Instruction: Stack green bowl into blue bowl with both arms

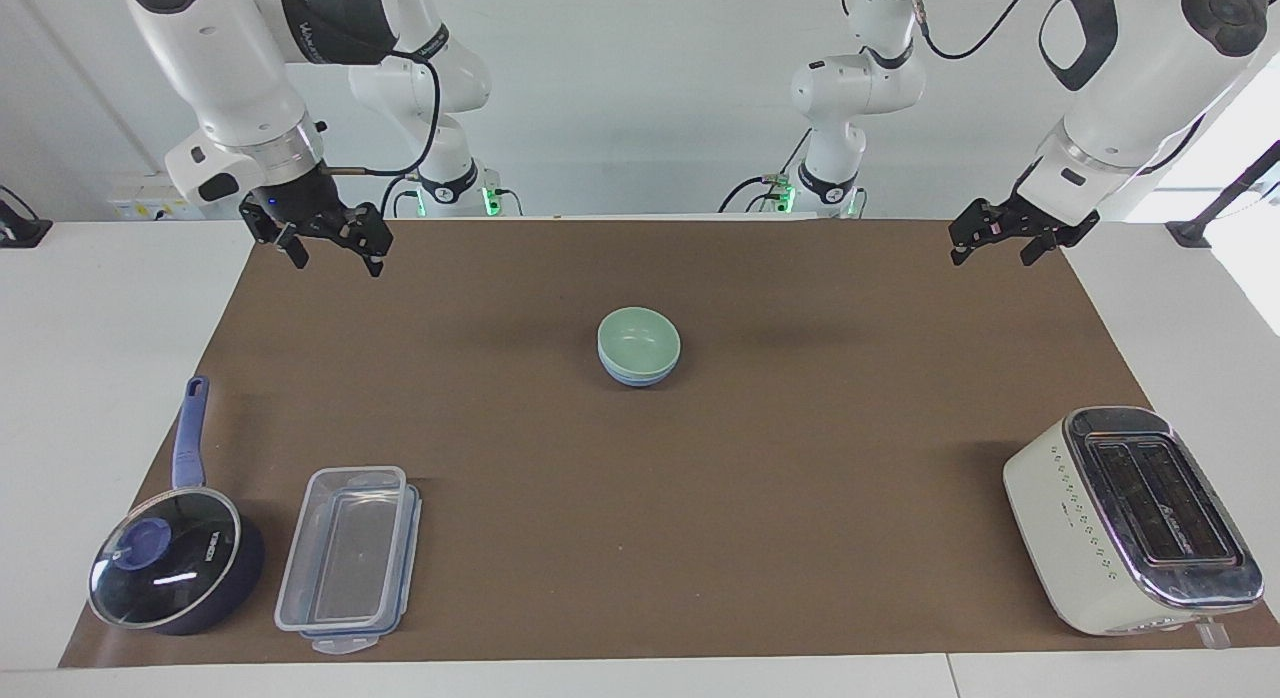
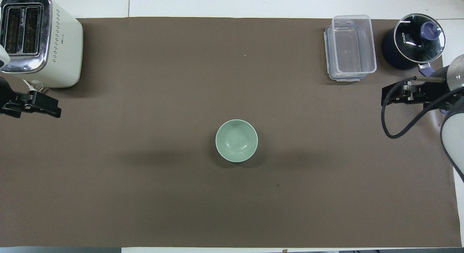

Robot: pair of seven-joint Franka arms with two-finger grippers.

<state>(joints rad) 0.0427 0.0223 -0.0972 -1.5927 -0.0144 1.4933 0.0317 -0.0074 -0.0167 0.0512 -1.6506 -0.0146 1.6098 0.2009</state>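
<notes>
Both grippers hang spread and empty — right gripper (image 1: 322,250), left gripper (image 1: 992,245) — while the smooth mint-green bowl (image 1: 638,337) sits nested inside the periwinkle-blue bowl (image 1: 633,377).

Two white jointed robot arms (image 1: 235,68) with black joint covers and looping black cables. Each ends in a small black gripper (image 1: 322,246).

Open mat (image 1: 800,478) around stacked bowls (image 1: 639,346)
</notes>
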